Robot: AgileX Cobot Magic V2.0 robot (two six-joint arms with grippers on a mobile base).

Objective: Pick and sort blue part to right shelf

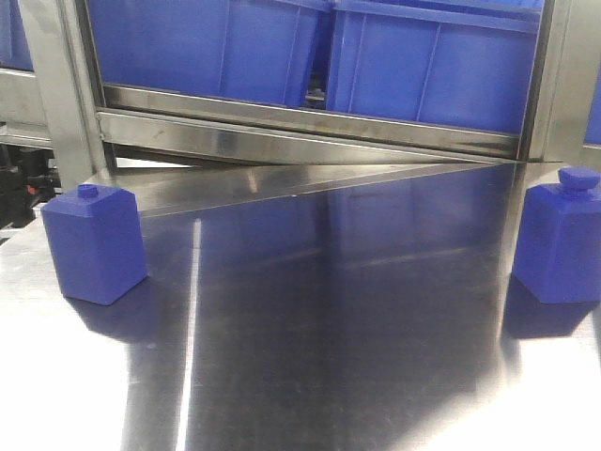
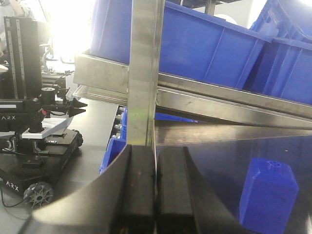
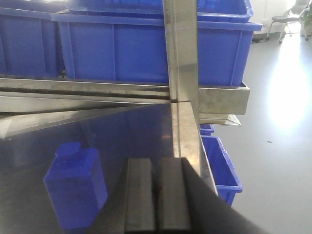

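Closed left gripper [image 2: 156,165]: black pads flat against each other, nothing held, low over steel tabletop [image 1: 329,357]. Closed right gripper [image 3: 157,168]: pad to pad in same way, empty, low over same surface. One left blue part [image 1: 94,244]: squat square bottle shape with small round cap, upright on tabletop near left edge, near and to right of left gripper in wrist view, not touched. One right blue part [image 1: 561,240]: same form, upright near right edge, near and to left of right gripper, not touched. Both parts well apart, short of shelf. Beyond tabletop's far edge, shelf [image 1: 310,127]: brushed front rail, upright posts [image 2: 144,73] either side, one straight ahead of each gripper. Behind rail, large blue bins [image 1: 188,47] side by side. Down at right, beside shelf, lower bins [image 3: 224,170], also blue. Far left on floor, black wheeled rig [image 2: 39,146]. Far right, chair [image 3: 287,19].
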